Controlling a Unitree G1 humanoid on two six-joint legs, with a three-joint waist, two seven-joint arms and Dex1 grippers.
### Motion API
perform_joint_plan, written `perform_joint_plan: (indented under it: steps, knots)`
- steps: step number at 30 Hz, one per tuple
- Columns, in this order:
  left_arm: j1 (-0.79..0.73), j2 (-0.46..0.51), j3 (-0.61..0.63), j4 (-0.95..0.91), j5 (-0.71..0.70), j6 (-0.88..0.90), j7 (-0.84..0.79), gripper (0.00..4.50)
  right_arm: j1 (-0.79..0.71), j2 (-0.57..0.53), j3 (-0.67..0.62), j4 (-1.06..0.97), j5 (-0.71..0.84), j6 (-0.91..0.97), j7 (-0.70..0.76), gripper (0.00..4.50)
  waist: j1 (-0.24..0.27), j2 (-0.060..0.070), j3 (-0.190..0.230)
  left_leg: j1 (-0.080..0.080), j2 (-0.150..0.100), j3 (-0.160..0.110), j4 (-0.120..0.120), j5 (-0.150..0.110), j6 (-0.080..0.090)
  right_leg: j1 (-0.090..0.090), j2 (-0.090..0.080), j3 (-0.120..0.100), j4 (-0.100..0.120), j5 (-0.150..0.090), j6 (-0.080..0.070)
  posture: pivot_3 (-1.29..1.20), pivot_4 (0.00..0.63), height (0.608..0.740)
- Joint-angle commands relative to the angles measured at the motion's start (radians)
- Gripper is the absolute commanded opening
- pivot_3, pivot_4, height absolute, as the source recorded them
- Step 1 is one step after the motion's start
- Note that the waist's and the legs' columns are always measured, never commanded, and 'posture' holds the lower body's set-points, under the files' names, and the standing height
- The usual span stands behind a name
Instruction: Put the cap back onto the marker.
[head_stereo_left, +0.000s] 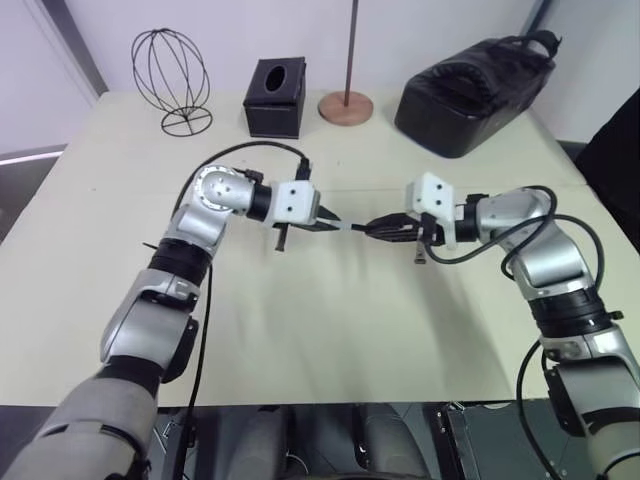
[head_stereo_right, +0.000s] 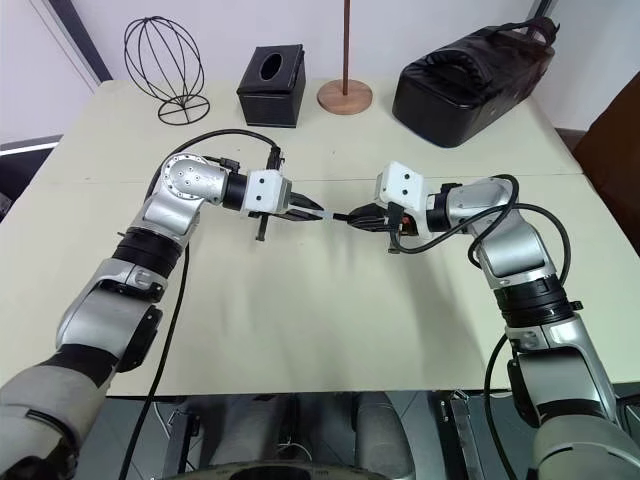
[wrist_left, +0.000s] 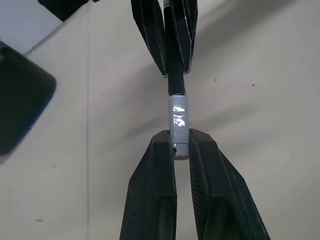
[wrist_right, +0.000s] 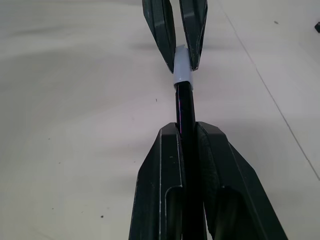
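Above the middle of the table, my two grippers meet tip to tip. The left gripper (wrist_left: 181, 142) is shut on the small grey cap (wrist_left: 178, 120), also seen as the cap (head_stereo_left: 345, 228) from the head. The right gripper (wrist_right: 187, 130) is shut on the thin black marker (wrist_right: 184, 105), which sticks out past its fingertips. Cap and marker lie in one straight line, and the marker's end goes into the cap's open mouth. How deep it sits is hidden inside the cap.
At the far edge of the beige table (head_stereo_left: 300, 330) stand a wire globe frame (head_stereo_left: 170, 75), a black tissue box (head_stereo_left: 275, 97), a round wooden base with a pole (head_stereo_left: 346, 107) and a black bag (head_stereo_left: 475, 90). All lie well beyond the grippers.
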Motion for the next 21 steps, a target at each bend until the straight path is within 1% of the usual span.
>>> perform_joint_plan:
  steps: [1,6,10,13,15,21]
  knots:
    - [-0.038,-0.036,-0.011,-0.025,-0.004,-0.050,0.034,0.03,-0.015,0.020,-0.003,-0.043,0.025,-0.010,0.003,0.00,0.000,0.000,0.000,0.000,0.000,0.000,0.000,0.000,0.000,0.000,0.000,0.000,0.000,0.000,0.000,0.00,0.150,0.740]
    - [-0.033,-0.048,-0.024,-0.028,0.008,-0.063,0.037,0.03,-0.014,0.020,-0.006,-0.044,0.024,-0.007,0.003,0.00,0.000,0.000,0.000,0.000,0.000,0.000,0.000,0.000,0.000,0.000,0.000,0.000,0.000,0.000,0.000,0.00,0.150,0.740]
    - [-0.012,-0.074,-0.019,-0.061,-0.045,0.015,-0.020,0.03,-0.012,0.020,-0.007,-0.046,0.025,-0.006,0.002,0.00,0.000,0.000,0.000,0.000,0.000,0.000,0.000,0.000,0.000,0.000,0.000,0.000,0.000,0.000,0.000,0.00,0.150,0.740]
    - [0.003,-0.106,0.003,-0.136,-0.153,0.204,-0.102,0.03,-0.012,0.022,-0.008,-0.046,0.024,-0.008,0.003,0.00,-0.002,0.000,0.000,0.000,0.000,0.000,0.000,0.000,0.000,0.000,0.000,0.000,0.000,0.000,0.000,0.00,0.150,0.740]
    - [-0.006,-0.120,0.006,-0.149,-0.179,0.277,-0.143,0.03,-0.011,0.025,-0.009,-0.046,0.023,-0.008,0.004,0.00,-0.003,0.000,0.000,0.000,0.000,0.000,0.000,0.000,0.000,0.000,0.000,0.000,0.000,0.000,0.000,0.00,0.150,0.740]
    - [-0.030,-0.142,0.008,-0.129,-0.153,0.286,-0.151,0.03,-0.008,0.031,-0.011,-0.057,0.022,-0.004,0.003,0.00,-0.002,0.000,0.000,0.000,0.000,0.000,0.000,0.000,0.000,0.000,0.001,0.000,0.000,0.000,0.000,0.00,0.150,0.740]
